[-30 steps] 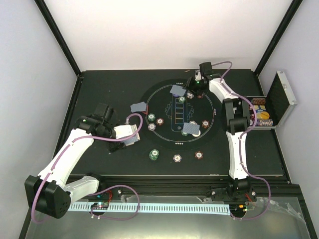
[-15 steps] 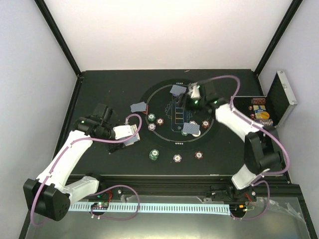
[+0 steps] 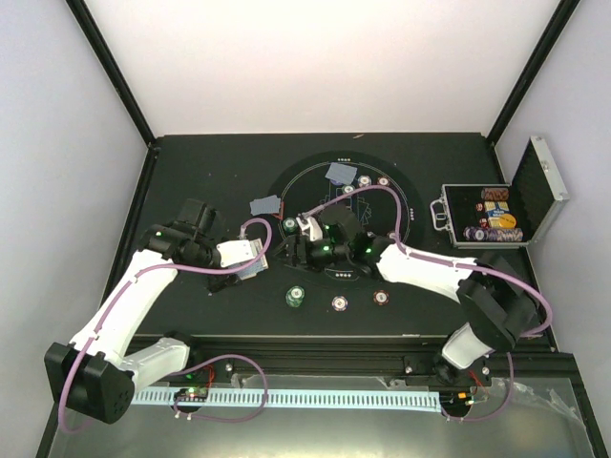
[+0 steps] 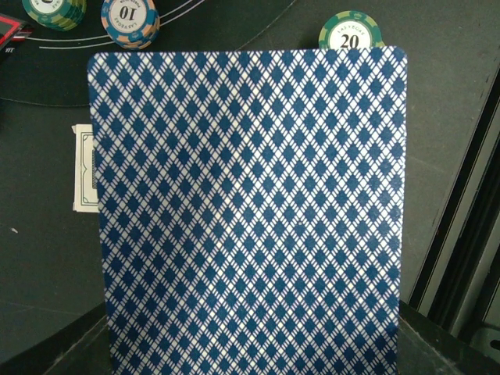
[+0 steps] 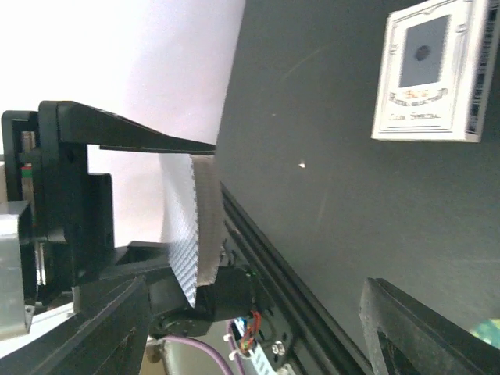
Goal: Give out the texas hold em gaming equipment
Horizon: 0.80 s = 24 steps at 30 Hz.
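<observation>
**A:** What is the left tool doing?

**B:** The left tool point(image 3: 250, 260) is pinching a stack of cards point(image 4: 250, 211). It holds them over the bench point(image 3: 191, 162), to the left of the round black mat point(image 3: 406, 215). The blue diamond backs face its own camera and fill most of that view. From the right wrist the stack shows edge-on, with a black finger lying flat along it.

**A:** And the right one?

**B:** The right tool point(image 3: 291, 253) reaches across the mat toward the left one. Its fingers point(image 5: 422, 336) stand spread apart with nothing between them, and they face the held stack.

**A:** Is anything lying near those cards?

**B:** A white card box point(image 5: 433, 70) lies flat on the bench. In the left wrist view it peeks out from behind the left edge of the held card.

**A:** Where is the rest of the gear?

**B:** One small pile of cards point(image 3: 340, 173) sits at the far rim of the mat, and a second pile point(image 3: 266, 205) lies just outside its left rim. Two far chips point(image 3: 365, 181) rest side by side near the first pile. A green chip point(image 3: 289, 224) sits at the mat's left rim, just beside the right tool. On the bench nearer than the mat there is a spaced row of a green stack point(image 3: 295, 298), a white chip point(image 3: 340, 302) and a brown-red chip point(image 3: 381, 297). In the left wrist view a chip marked 20 point(image 4: 351, 33) pokes out above the card's top edge, and a chip marked 10 point(image 4: 130, 17) sits at the upper left.

**A:** And the case?

**B:** The open metal case point(image 3: 537, 191) stands at the right of the bench with chips inside, well apart from both tools.
</observation>
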Each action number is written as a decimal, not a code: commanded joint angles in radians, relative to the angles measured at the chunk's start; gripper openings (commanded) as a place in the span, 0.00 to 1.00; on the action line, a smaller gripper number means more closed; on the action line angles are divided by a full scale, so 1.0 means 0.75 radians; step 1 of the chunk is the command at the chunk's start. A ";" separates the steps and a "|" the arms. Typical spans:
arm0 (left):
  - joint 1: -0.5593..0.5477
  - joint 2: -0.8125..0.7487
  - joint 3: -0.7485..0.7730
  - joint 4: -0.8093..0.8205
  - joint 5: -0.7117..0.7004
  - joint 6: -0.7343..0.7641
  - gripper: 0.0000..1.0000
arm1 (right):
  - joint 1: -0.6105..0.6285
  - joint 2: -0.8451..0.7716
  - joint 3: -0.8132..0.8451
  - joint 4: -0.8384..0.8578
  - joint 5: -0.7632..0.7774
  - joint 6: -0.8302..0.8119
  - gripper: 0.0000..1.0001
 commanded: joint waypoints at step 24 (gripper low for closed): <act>0.002 -0.032 0.028 -0.024 0.038 0.016 0.01 | 0.099 0.399 0.160 0.411 -0.133 0.219 0.64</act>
